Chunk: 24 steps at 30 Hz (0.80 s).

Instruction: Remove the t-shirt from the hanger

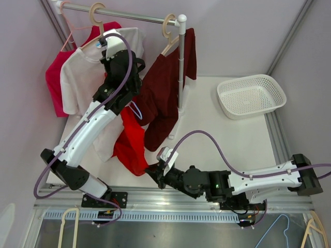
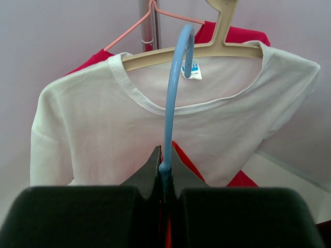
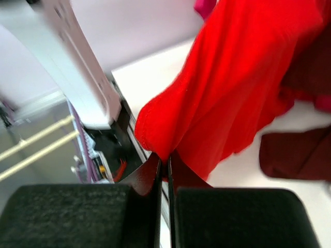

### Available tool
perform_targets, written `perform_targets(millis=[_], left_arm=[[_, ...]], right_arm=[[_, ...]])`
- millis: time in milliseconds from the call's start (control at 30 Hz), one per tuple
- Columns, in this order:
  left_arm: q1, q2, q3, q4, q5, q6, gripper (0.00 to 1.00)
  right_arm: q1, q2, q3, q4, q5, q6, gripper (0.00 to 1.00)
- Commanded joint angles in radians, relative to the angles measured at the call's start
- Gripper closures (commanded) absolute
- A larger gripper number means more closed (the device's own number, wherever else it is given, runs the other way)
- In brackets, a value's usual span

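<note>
Left claw: your left gripper [image 2: 164, 156] is clamped tight on the stem of the blue hanger [image 2: 173, 88]. The hook curves up the middle of the left wrist view.
Right claw: your right gripper [image 3: 164, 159] is pinched shut on a lower edge of the red t-shirt [image 3: 232, 88], at the bottom centre of the right wrist view.
Where the shirt is: just left of centre in the top view. It is off the rail [image 1: 134, 16] and hangs in front of the white t-shirt [image 2: 155, 134] on the rack.
Key relation: the shirt's long axis runs from the hanger end at upper centre-left down to your right claw at lower centre, leaning slightly right.
Nearer arm: the right holds the cloth itself, while the left holds only the hanger.
Look of the shirt: bright red, limp and bunched in deep folds, with a rolled hem at the pinch.
Unclear: you cannot tell whether both shoulders sit on the hanger, because the left arm hides them.
Judged next move: draw the hem along that axis, away from the hanger, and keep the left claw steady.
Risk: the neckline may snag on a hanger arm.
</note>
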<state>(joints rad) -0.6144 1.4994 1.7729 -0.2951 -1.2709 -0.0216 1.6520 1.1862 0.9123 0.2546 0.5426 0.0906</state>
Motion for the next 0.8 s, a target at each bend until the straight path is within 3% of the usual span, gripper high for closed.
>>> perform_targets(millis=[0, 133, 233, 267, 333, 367, 400, 533, 667, 767], left_arm=[[0.002, 0.028, 0.106, 0.139, 0.015, 0.074, 0.99], [-0.008, 0.018, 0.267, -0.283, 0.117, -0.191, 0.99], [-0.011, -0.031, 0.351, -0.558, 0.353, -0.433, 0.99], [-0.013, -0.060, 0.327, -0.699, 0.489, -0.525, 0.99], [-0.019, -0.214, 0.231, -0.685, 0.626, -0.532, 0.99], [-0.021, -0.275, 0.068, -0.641, 0.686, -0.547, 0.99], [-0.021, -0.334, 0.015, -0.612, 0.803, -0.546, 0.99], [-0.022, -0.629, -0.179, -0.572, 1.022, -0.511, 0.99], [-0.021, -0.706, -0.115, -0.742, 1.001, -0.488, 0.99], [-0.022, -0.764, -0.096, -0.776, 0.920, -0.446, 0.99]], right_arm=[[0.038, 0.033, -0.058, -0.026, -0.009, 0.121, 1.00], [-0.026, 0.107, -0.056, 0.002, -0.033, 0.153, 1.00], [-0.136, 0.153, -0.017, 0.021, -0.076, 0.156, 1.00], [-0.200, 0.176, 0.014, 0.017, -0.120, 0.162, 1.00], [-0.253, 0.196, 0.049, -0.006, -0.147, 0.166, 1.00], [-0.279, 0.208, 0.069, -0.020, -0.171, 0.164, 1.00], [-0.322, 0.229, 0.106, -0.034, -0.181, 0.167, 1.00], [-0.437, 0.285, 0.158, -0.104, -0.269, 0.224, 1.00], [-0.485, 0.338, 0.165, -0.169, -0.288, 0.251, 1.00], [-0.485, 0.417, 0.186, -0.219, -0.319, 0.254, 1.00]])
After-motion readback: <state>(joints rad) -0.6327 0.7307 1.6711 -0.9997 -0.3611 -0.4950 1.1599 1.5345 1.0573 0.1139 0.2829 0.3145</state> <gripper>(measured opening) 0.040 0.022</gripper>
